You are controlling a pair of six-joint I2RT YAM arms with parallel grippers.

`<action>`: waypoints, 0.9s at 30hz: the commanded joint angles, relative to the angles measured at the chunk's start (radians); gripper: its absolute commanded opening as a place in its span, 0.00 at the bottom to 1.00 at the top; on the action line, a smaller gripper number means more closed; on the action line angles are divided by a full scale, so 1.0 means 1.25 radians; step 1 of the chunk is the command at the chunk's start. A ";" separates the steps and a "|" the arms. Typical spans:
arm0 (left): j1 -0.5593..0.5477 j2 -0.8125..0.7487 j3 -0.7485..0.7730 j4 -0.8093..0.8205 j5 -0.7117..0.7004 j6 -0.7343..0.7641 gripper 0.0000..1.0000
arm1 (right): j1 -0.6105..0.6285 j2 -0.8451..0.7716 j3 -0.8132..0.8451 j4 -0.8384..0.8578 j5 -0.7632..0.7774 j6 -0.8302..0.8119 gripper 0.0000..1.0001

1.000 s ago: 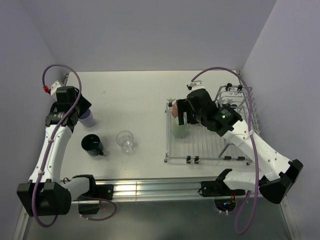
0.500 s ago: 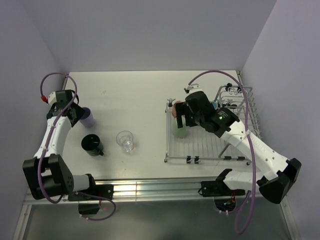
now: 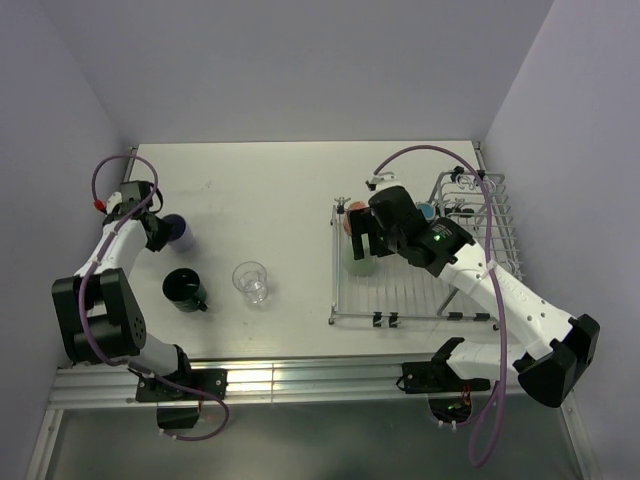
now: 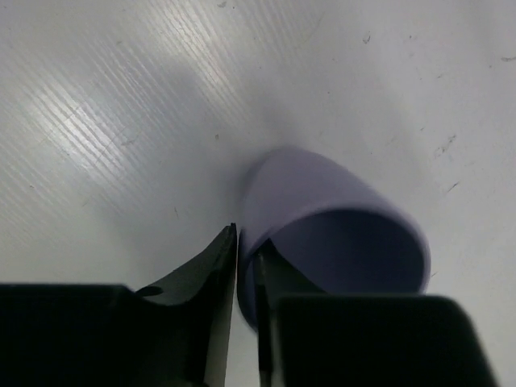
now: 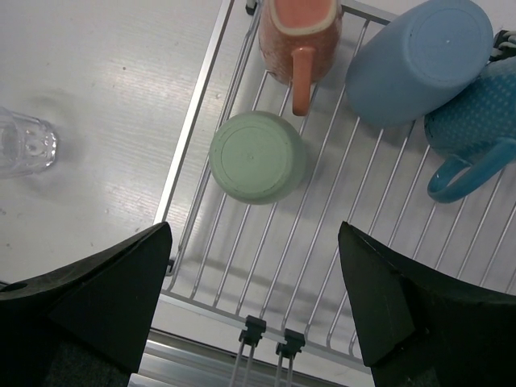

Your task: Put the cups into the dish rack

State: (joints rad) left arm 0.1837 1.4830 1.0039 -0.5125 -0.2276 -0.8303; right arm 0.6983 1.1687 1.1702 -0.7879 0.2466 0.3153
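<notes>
Pinching – left gripper (image 4: pixel 246 242): fingers pressed close on the wall of the lavender cup (image 4: pixel 339 234), one finger inside the rim, one outside.
Lavender cup, position: far-left part of the table (image 3: pixel 270 190), well apart from the dish rack (image 3: pixel 400 300).
Lavender cup, axis: stands upright, long axis vertical, mouth up.
Right gripper (image 5: pixel 254 234): spread wide, holding nothing – hangs over the rack's left half.
Pale green cup (image 5: pixel 258 157): on the rack bars, upside down, flat base up, axis vertical.
Orange cup (image 5: pixel 298 28): far-left corner of the rack, handle pointing to the near edge.
Blue cup (image 5: pixel 419 60): in the rack, base up, touching the light blue cup (image 5: pixel 476 121).
Dark green cup (image 3: pixel 183 288): on the table, mouth up.
Glass tumbler (image 3: pixel 251 281): upright, between dark green cup and rack.
</notes>
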 commanded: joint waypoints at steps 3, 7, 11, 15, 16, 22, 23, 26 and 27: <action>0.008 0.004 0.036 0.044 0.075 -0.005 0.04 | 0.006 -0.010 -0.003 0.038 0.006 -0.010 0.91; 0.009 -0.050 0.075 0.047 0.123 0.016 0.00 | 0.006 -0.010 -0.003 0.047 0.017 -0.010 0.91; 0.006 -0.120 0.137 0.093 0.219 0.057 0.00 | 0.005 0.006 0.038 0.049 0.039 -0.009 0.91; -0.012 -0.164 0.181 0.255 0.500 0.092 0.00 | 0.006 0.019 0.100 0.056 0.057 -0.003 0.91; -0.037 -0.167 0.177 0.308 0.644 0.090 0.00 | 0.005 0.017 0.121 0.063 0.053 -0.001 0.91; -0.213 -0.147 0.136 0.651 0.934 -0.002 0.00 | 0.005 -0.019 0.166 0.153 -0.044 0.023 0.92; -0.236 -0.145 0.125 0.676 0.972 -0.007 0.00 | 0.006 -0.035 0.166 0.189 -0.096 0.025 0.92; -0.327 -0.149 0.094 0.799 1.021 -0.038 0.00 | 0.006 -0.085 0.140 0.284 -0.194 0.042 0.92; -0.367 -0.153 0.087 0.835 1.031 -0.051 0.00 | 0.006 -0.099 0.128 0.309 -0.228 0.047 0.93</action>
State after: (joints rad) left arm -0.2024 1.3025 1.1358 0.2764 0.8864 -0.8352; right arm 0.6983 1.1301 1.3273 -0.5842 0.1127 0.3473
